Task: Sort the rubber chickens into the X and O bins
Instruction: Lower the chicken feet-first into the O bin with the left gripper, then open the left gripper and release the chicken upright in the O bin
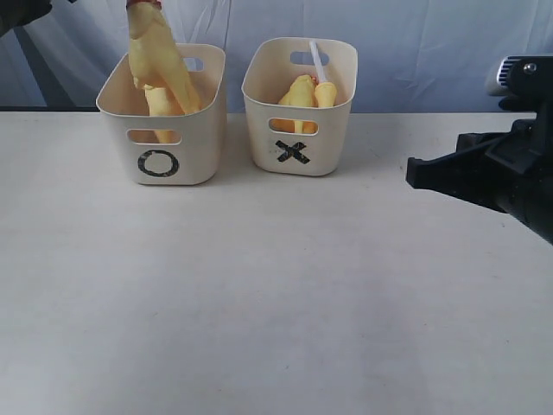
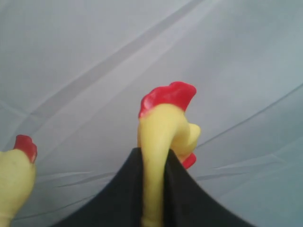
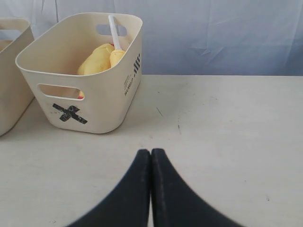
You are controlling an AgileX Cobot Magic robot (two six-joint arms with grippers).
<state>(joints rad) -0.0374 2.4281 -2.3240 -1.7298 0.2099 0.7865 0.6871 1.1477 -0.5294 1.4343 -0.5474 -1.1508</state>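
Sorting looks almost finished, as far as I can judge: no rubber chicken lies on the bare worktop [image 1: 276, 303] in any view, and the only one not yet put down is the held chicken [image 1: 160, 56], which hangs above the O bin [image 1: 194, 147]. The left claw [image 2: 153, 158] is closed narrowly on the neck of this chicken, just under the head with its red comb, and the claw itself is above the top edge of the exterior view. The lower part of the long yellow body already reaches inside the O bin, so what remains, I think, is to lower it and let it go. Inside the same bin there is more yellow, visible also through the handle slot, but I cannot tell if it is a second chicken or the folded end of the held one. The left wrist view does show part of another chicken [image 2: 16, 172] beside it. The X bin [image 1: 333, 138] stands just beside the O bin, not touching it, and contains yellow chicken bodies [image 1: 302, 91], probably two, with a thin white stick [image 1: 317, 59] that leans out over the back rim. The right claw [image 3: 150, 158] is fully closed, holds nothing and hovers over the worktop, apart from the X bin.
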